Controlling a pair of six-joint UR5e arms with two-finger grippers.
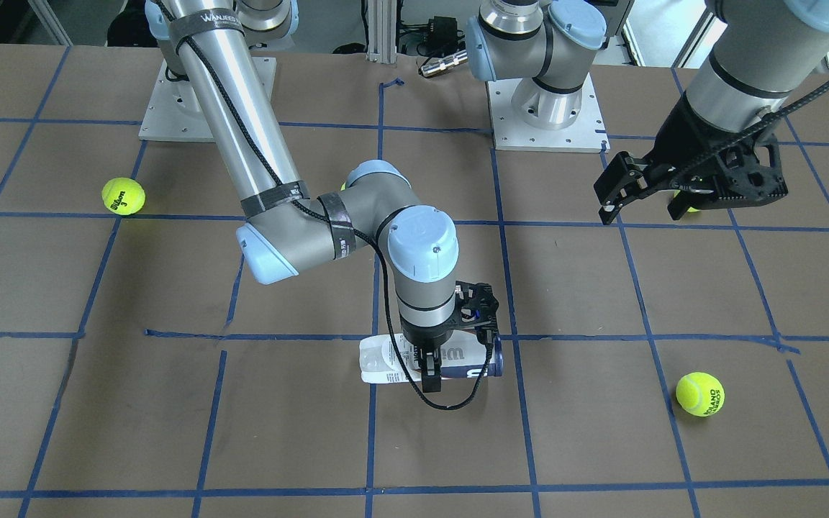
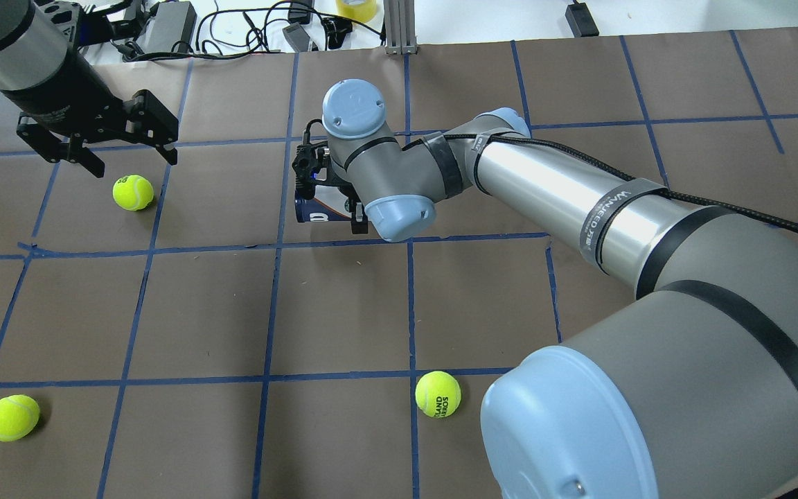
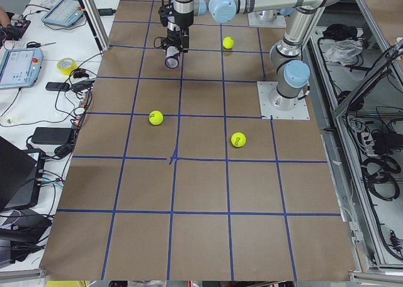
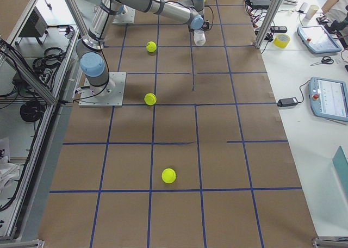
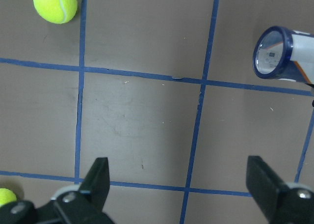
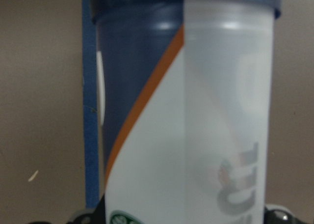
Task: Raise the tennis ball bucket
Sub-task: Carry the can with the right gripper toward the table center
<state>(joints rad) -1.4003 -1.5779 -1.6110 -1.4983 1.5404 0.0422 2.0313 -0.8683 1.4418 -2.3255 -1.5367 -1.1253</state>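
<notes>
Exterior front-facing gives you the relation that matters. The tennis ball bucket lies on its side near the middle of the bench, its long axis running across the view and its navy end pointing toward the robot's left. The right gripper stands directly over it at about mid-length, one finger down the near flank and the other hidden behind, so the fingers span the short axis. That is the orientation you want for a lift.

In the right wrist-mounted view the label fills the frame, with the fingertips just showing at the bottom corners beside the can's walls. From these pictures you cannot tell whether they are pressing on the plastic or only flanking it (check that before you raise).

The left gripper hangs well apart from the can, fingers spread wide with nothing between them. Its wrist view catches only the can's round end, off to the upper right. A tennis ball sits well off to its side. The right arm is plainly the nearer one; judged from here, the lift is its job.
</notes>
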